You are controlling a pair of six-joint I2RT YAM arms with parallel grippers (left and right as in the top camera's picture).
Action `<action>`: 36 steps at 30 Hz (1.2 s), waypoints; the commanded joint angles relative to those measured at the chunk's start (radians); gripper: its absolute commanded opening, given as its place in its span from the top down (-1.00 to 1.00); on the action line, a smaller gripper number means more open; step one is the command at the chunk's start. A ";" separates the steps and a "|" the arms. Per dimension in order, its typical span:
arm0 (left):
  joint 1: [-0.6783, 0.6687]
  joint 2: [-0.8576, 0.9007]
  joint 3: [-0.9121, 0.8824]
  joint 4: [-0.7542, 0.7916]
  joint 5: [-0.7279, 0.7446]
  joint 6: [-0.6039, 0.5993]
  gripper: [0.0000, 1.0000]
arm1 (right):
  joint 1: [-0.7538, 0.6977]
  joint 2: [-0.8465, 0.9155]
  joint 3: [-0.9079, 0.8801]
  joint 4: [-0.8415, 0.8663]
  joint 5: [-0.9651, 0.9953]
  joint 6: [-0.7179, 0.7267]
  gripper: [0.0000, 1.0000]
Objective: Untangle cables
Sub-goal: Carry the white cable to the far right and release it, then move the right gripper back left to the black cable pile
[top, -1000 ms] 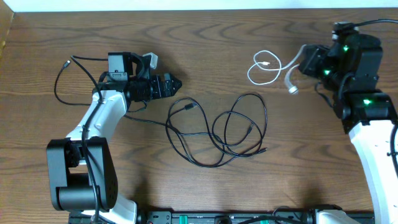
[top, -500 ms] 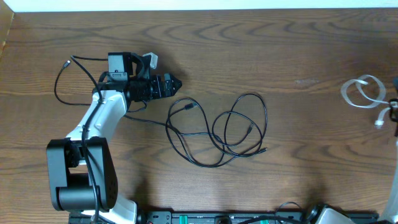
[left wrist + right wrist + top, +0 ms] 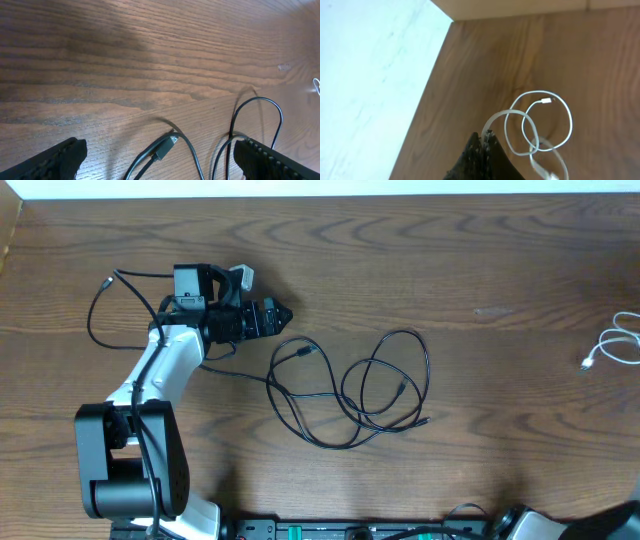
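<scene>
- Dark wood worktop (image 3: 420, 250) fills the overhead view. The black cables (image 3: 360, 395) lie near its middle, a little toward the front edge, as one loose knot of crossing loops.
- The white cable (image 3: 618, 343) sits at the right edge, well apart from the black ones. I cannot tell whether it rests on the wood or hangs.
- The left gripper (image 3: 282, 316) hovers just left of the knot, fingers spread wide and holding nothing. A black plug (image 3: 167, 145) lies ahead, between them.
- The right gripper (image 3: 482, 144) looks pinched closed, with the white cable running out from its tips, so I judge it is gripping that cable.
- Letting go here should not let the white coil slide off the worktop.
- Two black strands run side by side behind the plug. A careless close could catch both, and pulling would then tighten the knot.
- Nothing pins the black knot, so a pull on one strand may drag the whole lot along instead of freeing it.
</scene>
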 commanded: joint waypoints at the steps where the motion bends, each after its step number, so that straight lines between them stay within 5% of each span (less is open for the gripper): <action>1: 0.001 0.006 0.021 0.000 -0.008 0.010 -1.00 | -0.002 0.055 0.008 0.046 -0.033 0.009 0.98; 9: 0.000 0.006 0.021 0.000 -0.008 0.010 -1.00 | -0.002 0.170 0.008 0.071 -0.033 0.009 0.98; 18: 0.000 0.006 0.021 0.000 -0.008 0.010 -1.00 | -0.002 0.201 0.008 0.048 -0.032 0.009 0.09; 25: 0.001 0.006 0.021 0.000 -0.008 0.010 -1.00 | -0.001 0.202 0.007 -0.045 -0.028 0.009 0.00; 29: 0.001 0.006 0.021 0.000 -0.008 0.010 -1.00 | 0.001 0.203 -0.018 -0.127 -0.018 -0.002 0.22; 32: 0.001 0.006 0.021 0.000 -0.009 0.010 -1.00 | 0.013 0.203 -0.072 -0.131 -0.036 -0.002 0.97; 36: 0.001 0.006 0.021 0.000 -0.009 0.010 -1.00 | 0.053 0.203 -0.177 -0.124 -0.137 -0.002 0.98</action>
